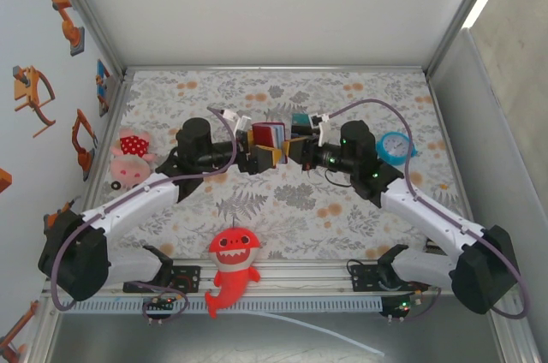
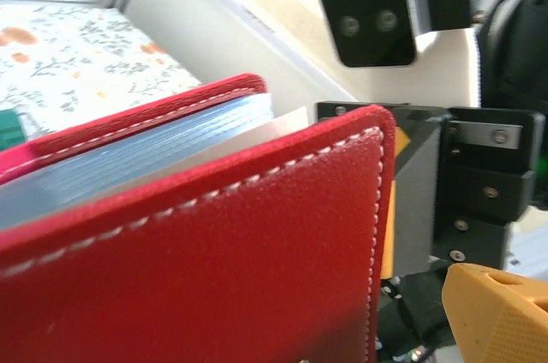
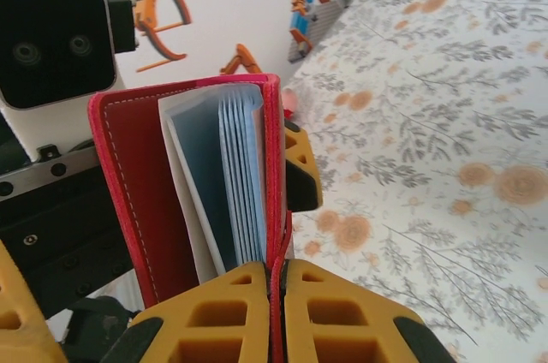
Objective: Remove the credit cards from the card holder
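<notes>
The dark red card holder [image 1: 268, 137] is held up in the air over the middle of the table, between both grippers. My right gripper [image 3: 276, 294] is shut on its short strap tab, and the wallet [image 3: 137, 175] stands partly open above those fingers. Bluish-grey inner leaves [image 3: 235, 175] fan out between the covers; I cannot tell cards from panels there. My left gripper [image 1: 264, 156] is wide open at the other side of the wallet. The red cover [image 2: 214, 252] hides most of one left finger in the left wrist view.
A teal and black object [image 1: 300, 120] lies just behind the right gripper [image 1: 289, 151]. A blue alarm clock [image 1: 394, 149] stands to the right, a pink plush [image 1: 130, 157] to the left and a red shark plush [image 1: 233, 264] at the near edge. White walls enclose the floral table [image 1: 360, 209].
</notes>
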`<state>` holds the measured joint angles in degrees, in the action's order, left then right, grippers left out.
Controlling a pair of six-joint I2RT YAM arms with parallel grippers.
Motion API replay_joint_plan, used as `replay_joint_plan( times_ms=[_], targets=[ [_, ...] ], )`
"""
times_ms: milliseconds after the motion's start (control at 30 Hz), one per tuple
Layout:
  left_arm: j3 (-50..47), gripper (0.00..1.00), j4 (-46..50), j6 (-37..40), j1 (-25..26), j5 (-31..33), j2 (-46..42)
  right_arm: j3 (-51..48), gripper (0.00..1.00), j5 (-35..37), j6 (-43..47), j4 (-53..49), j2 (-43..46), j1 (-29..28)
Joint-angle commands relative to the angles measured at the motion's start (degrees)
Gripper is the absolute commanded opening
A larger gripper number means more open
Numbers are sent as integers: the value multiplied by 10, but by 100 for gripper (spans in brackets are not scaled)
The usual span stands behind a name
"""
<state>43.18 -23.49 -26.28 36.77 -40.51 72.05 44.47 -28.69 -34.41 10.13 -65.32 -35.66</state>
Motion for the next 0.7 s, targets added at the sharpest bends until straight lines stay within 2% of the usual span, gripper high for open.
replay_joint_plan(
  times_ms=[0,300,533,667],
  targets=[
    [15,98,47,19,14,79,5,6,0,55,19,-34,21,-2],
    [61,97,125,71,73,204,34,31,0,132,46,-109,27,-19],
    [75,100,123,56,84,254,59,46,0,154,53,-126,20,-31],
    [74,98,135,56,84,278,57,46,0,158,53,-125,26,-32]
  ],
)
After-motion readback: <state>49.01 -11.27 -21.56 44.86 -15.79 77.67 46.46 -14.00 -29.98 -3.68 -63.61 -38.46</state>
